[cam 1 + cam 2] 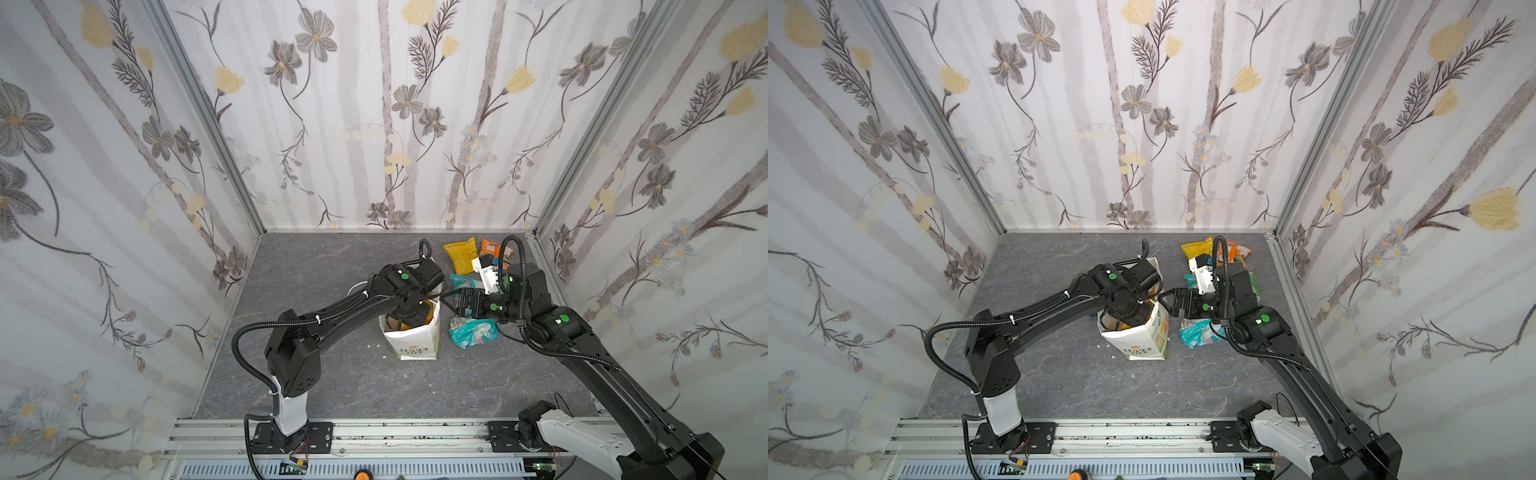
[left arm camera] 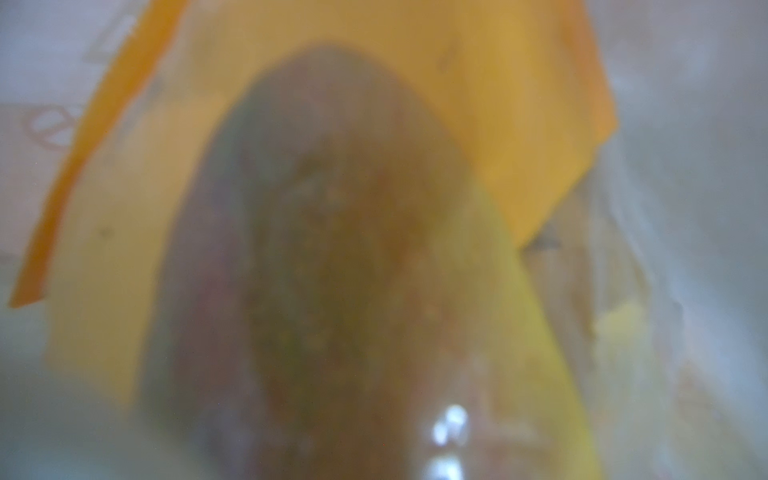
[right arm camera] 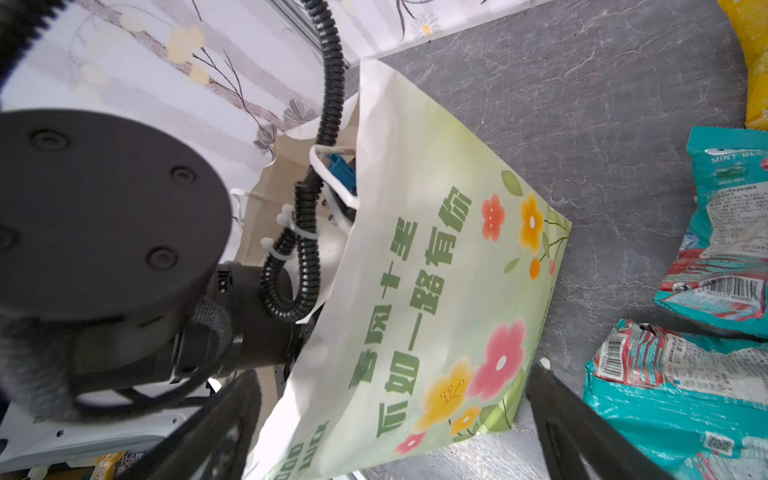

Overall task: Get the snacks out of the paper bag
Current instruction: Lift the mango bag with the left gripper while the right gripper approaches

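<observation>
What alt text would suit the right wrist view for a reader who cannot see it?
The left arm reaches into the paper bag, whose green flowered side faces the camera, on a grey table. Two teal packets lie beside it; the right gripper, open, frames the foreground.

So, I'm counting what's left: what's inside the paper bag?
The left arm reaches down into the paper bag, beside something orange-yellow, likely a snack. Its end effector and anything at the bottom are hidden; the left wrist view is too blurred to count.
</observation>
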You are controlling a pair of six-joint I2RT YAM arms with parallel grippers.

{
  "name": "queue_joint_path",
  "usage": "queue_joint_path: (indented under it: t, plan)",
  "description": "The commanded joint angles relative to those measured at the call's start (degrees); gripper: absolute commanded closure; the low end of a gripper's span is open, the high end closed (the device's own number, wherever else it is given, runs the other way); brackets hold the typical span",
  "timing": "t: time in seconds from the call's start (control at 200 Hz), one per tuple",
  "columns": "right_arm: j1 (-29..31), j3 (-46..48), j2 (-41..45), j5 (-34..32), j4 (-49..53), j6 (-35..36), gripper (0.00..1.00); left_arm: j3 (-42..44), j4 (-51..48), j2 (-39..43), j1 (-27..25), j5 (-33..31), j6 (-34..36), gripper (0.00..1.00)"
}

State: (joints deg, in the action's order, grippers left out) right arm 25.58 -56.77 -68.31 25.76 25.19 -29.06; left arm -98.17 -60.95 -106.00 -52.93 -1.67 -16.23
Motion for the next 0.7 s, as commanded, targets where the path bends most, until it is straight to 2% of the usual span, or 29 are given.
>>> queue_joint_path:
  t: [0.0,0.35,0.694]
  plan:
    - [-0.1,-0.4,-2.4,-0.4,-2.1,0.1,0.01,-1.6,0.3,1.1,0.0,-1.1,1.0,1.0]
    - [-2.5,2.0,-5.0,-2.5,-1.1,1.1,0.01,-4.2,-2.7,1.8,-0.1,-1.3,4.7,1.0]
    - [-3.5,1.8,-4.7,-1.2,-1.9,0.1,0.01,-6.1,-2.6,5.5,-0.1,-5.2,5.3,1.0]
